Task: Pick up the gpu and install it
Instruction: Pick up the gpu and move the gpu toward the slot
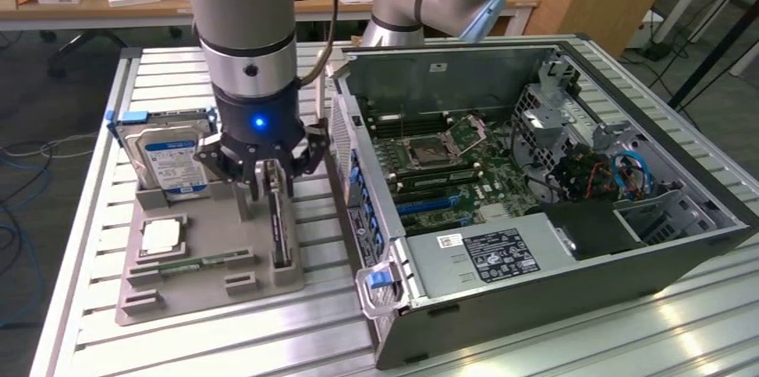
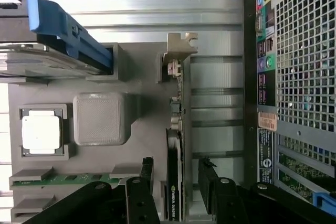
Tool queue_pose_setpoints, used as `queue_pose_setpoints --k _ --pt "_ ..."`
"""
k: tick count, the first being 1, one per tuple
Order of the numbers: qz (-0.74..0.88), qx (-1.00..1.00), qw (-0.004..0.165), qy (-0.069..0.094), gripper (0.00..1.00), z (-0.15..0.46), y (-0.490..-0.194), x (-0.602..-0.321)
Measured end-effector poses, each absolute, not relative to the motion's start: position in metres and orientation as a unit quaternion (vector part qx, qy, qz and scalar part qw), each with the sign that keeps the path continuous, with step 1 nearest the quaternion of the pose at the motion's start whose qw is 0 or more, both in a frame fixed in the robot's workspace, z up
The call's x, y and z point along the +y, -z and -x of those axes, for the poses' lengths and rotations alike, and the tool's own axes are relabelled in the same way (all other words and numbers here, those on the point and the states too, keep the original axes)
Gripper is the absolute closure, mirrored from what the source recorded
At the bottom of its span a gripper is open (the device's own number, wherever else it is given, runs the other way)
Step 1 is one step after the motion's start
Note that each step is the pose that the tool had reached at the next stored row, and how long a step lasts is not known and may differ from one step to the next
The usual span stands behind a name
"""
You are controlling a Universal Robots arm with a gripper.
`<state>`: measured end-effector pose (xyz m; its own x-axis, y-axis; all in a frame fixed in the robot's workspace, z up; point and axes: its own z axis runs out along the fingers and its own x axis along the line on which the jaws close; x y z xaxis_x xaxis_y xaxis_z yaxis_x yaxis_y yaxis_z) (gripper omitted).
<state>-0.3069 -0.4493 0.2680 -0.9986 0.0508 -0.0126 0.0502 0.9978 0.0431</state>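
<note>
Black-fingered gripper [image 1: 270, 187] is spread, one finger on each side of the gpu [image 1: 281, 230], a thin dark card with a silver bracket; gaps show on both sides. The gpu stands on edge in a slot of the grey plastic holder tray [image 1: 190, 297], along the tray edge on the exterior view's right, just beside the open black computer case [image 1: 534, 244]. A silver hard drive with a blue-white label [image 1: 166, 153] sits at the tray's far end.

Setting: robotics lab / electronics workshop. Evidence: industrial robot arm [image 1: 243, 30] at slotted alu. bench [image 1: 160, 84]; opened PC tower [image 1: 546, 172], motherboard exposed; grey parts fixture [image 1: 202, 252] w/ components; bkgd desks [image 1: 95, 8] w/ clutter; loose cables [image 1: 24, 150] on floor.
</note>
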Motion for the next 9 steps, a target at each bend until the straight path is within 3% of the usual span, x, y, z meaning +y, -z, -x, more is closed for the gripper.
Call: queue_pose_setpoints --k 9 --pt "-0.025 0.999 0.007 -0.021 0.53 0.3070 -0.2619 -0.4565"
